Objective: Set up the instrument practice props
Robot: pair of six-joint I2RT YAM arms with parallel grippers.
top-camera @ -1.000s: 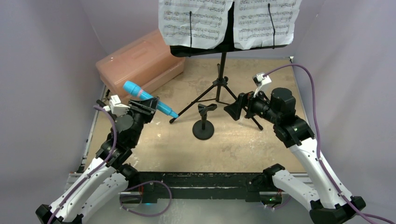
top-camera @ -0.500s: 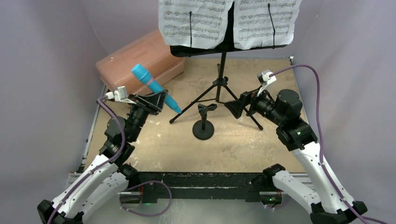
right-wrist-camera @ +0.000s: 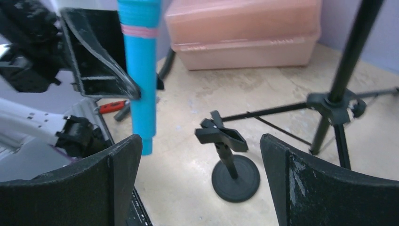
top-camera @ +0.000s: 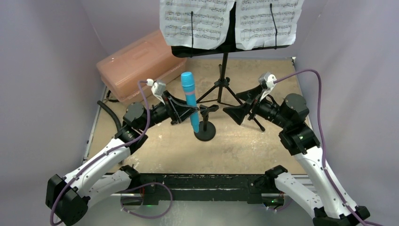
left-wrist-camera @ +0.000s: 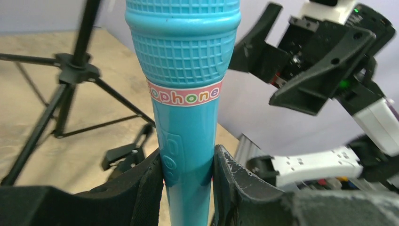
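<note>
The cyan-blue microphone (top-camera: 190, 99) stands nearly upright, head up, with my left gripper (top-camera: 187, 112) shut on its lower body. Its tail hangs just left of the small black mic stand (top-camera: 205, 124), whose clip is empty. In the left wrist view both pads press the microphone (left-wrist-camera: 184, 94) inside my left gripper (left-wrist-camera: 188, 165). My right gripper (top-camera: 236, 112) is open just right of the mic stand. In the right wrist view the mic stand (right-wrist-camera: 229, 155) shows between the fingers of my right gripper (right-wrist-camera: 201, 141), which holds nothing. The music stand (top-camera: 224, 70) stands behind with two sheet-music pages (top-camera: 195, 21).
A pink translucent box (top-camera: 139, 63) lies at the back left. The music stand's tripod legs (top-camera: 209, 96) spread close behind the mic stand. A small red-handled tool (right-wrist-camera: 112, 106) lies on the table beyond the left gripper. Purple walls close in both sides.
My left arm has swung right and turned the microphone from tilted over the left side to upright beside the mic stand. My right gripper has edged a little toward the centre, now open.
</note>
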